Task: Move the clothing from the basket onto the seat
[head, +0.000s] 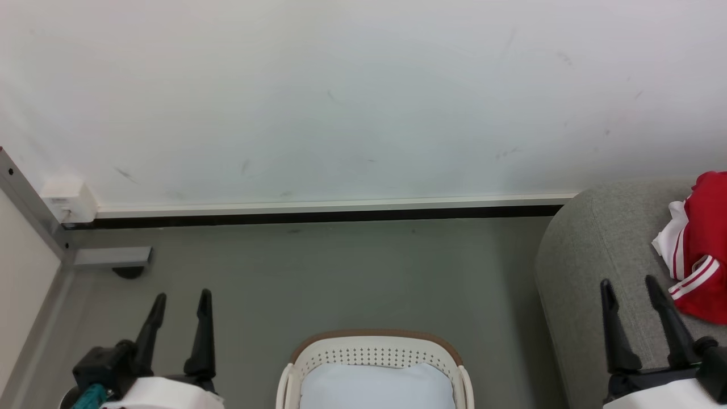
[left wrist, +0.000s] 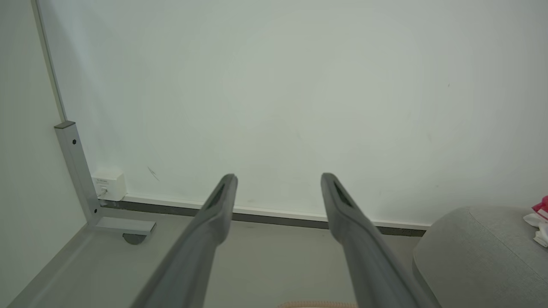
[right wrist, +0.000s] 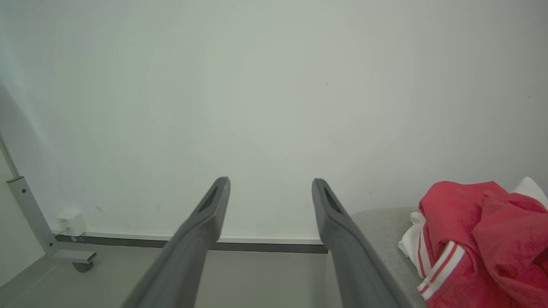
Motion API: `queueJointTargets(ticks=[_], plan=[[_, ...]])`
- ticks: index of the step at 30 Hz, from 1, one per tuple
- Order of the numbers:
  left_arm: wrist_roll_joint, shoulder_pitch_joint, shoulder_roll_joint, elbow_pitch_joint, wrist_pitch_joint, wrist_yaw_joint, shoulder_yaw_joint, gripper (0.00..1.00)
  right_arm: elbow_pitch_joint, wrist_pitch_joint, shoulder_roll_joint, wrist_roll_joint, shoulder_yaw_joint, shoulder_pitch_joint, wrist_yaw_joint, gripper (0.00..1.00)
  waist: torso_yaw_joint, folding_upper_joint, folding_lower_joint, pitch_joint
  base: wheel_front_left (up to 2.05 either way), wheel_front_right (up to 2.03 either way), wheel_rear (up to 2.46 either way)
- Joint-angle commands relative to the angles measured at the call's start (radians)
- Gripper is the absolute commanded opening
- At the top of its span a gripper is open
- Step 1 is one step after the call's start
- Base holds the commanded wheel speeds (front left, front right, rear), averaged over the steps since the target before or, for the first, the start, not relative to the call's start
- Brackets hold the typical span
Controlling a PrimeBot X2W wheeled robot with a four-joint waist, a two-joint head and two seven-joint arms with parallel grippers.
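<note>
The head view looks down into the basket (head: 375, 339) at the bottom centre. A plain pale sheet (head: 376, 386) lies inside it, below the perforated wall and brown rim. The basket stands on the grey floor (head: 341, 272) between the two arms.

The clothing (head: 704, 244), red with white parts and striped trim, lies bunched on the seat (head: 596, 244) at the right edge, well apart from the basket. The right wrist view gives the closest look at that heap, with a red-and-white striped band on its near side. The left wrist view catches a small corner of the heap and a sliver of the brown rim at its bottom edge.

A small white box (left wrist: 109, 185) low on the wall (left wrist: 274, 85), beside a grey metal post (left wrist: 75, 171), carries a label whose writing is too small to read.

The left gripper (head: 183, 294) and the right gripper (head: 628, 280) both have their fingers spread with nothing between them. In the head view the right one shows against the seat, just beside the clothing.
</note>
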Motion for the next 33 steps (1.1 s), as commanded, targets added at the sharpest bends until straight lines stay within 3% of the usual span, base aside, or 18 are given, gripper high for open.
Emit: queueJointTargets(ticks=[1, 10, 18, 33], plan=[[0.028, 0.019, -0.016, 0.01, -0.002, -0.017, 0.014, 1.0, 0.011, -0.017, 0.008, -0.016, 0.006, 0.016, -0.002, 1.0, -0.003, 0.0, 0.0001, 0.0, 0.0, 0.0, 0.0], [0.156, 0.072, -0.124, 0.069, -0.002, -0.132, 0.136, 1.0, 0.119, -0.059, 0.066, -0.051, 0.053, 0.015, -0.002, 1.0, -0.025, 0.0, 0.0001, 0.004, 0.0, 0.0, 0.0], [0.236, 0.069, -0.187, 0.09, -0.002, -0.205, 0.216, 1.0, 0.116, -0.058, 0.078, -0.049, 0.071, -0.011, -0.002, 1.0, -0.029, 0.0, 0.0001, -0.002, 0.0, 0.0, 0.0], [0.3, 0.056, -0.235, 0.105, -0.002, -0.257, 0.288, 1.0, 0.116, -0.058, 0.082, -0.038, 0.095, -0.014, -0.002, 1.0, -0.029, 0.0, 0.0001, -0.003, 0.0, 0.0, 0.0]])
